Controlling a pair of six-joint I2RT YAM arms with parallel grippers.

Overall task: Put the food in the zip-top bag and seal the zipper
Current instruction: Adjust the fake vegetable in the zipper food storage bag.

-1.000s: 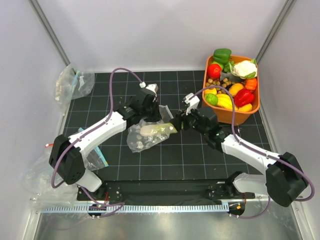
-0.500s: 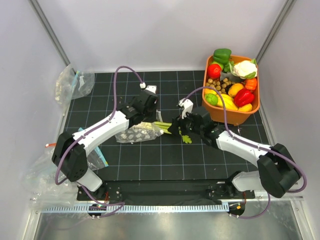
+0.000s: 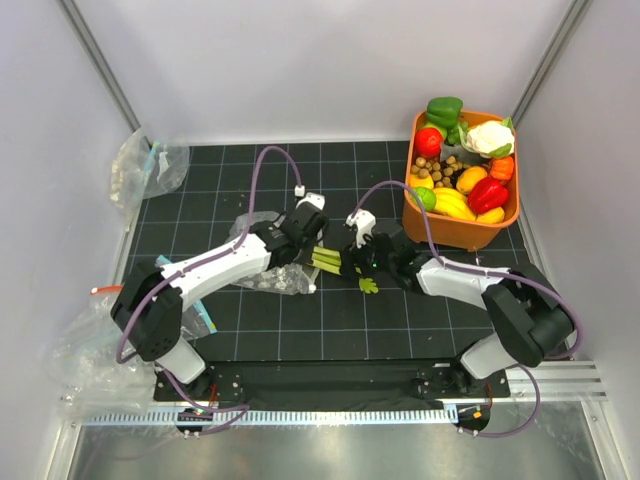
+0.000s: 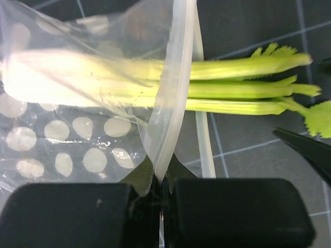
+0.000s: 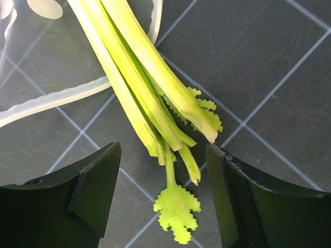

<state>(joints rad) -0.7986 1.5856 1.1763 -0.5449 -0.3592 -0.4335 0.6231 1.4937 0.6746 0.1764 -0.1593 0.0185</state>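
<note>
Your left jaws are pressed together on the mouth edge of the zip-top bag (image 4: 77,134). In the left wrist view the clear film and the pale zipper (image 4: 178,62) run straight down into the seam between the two black fingers (image 4: 72,212). The mouth is held up on edge, and the dotted side lies to the left of it.

The celery stalk (image 4: 227,88) lies across that mouth. Its pale thick end is inside the bag behind the film, while the green stems and the leafy tips stick out to the right over the black gridded worktop (image 3: 330,320).

Your right jaws stand apart and hold nothing. In the right wrist view one finger (image 5: 243,206) sits on each side of the stem tips, with bare mat showing between fingers and celery, and the small flat leaf lies between them on the mat.

From overhead, the two arms meet near the middle of the worktop and the left arm (image 3: 215,265) covers much of the bag, so you probably cannot judge from there what else is inside it.

An orange basket (image 3: 470,232) of toy produce sits at the far right. Another clear bag (image 3: 145,165) lies in the far left corner, well apart from the work.
</note>
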